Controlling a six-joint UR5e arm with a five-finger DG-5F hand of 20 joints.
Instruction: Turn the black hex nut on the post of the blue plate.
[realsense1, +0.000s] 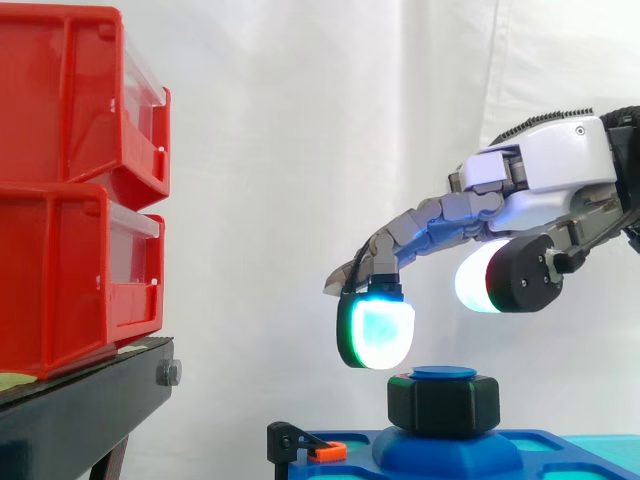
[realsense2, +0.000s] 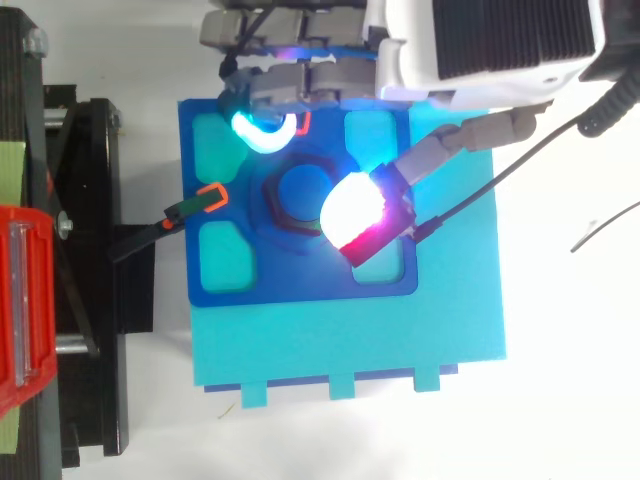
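Around upright post (realsense1: 444, 373), black hex nut (realsense1: 443, 404)

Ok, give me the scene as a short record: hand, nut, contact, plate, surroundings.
hand: robot hand open, held over the plate, holding nothing
near pad: cyan-green fingertip pad just above the nut's left edge
far pad: white-red pad higher, over the nut's right side
nut: black hex nut seated on the blue post
contact: none, there is a gap in the side view
plate: dark blue plate on a light teal base
surroundings: stacked red plastic bins on a black stand, to the left
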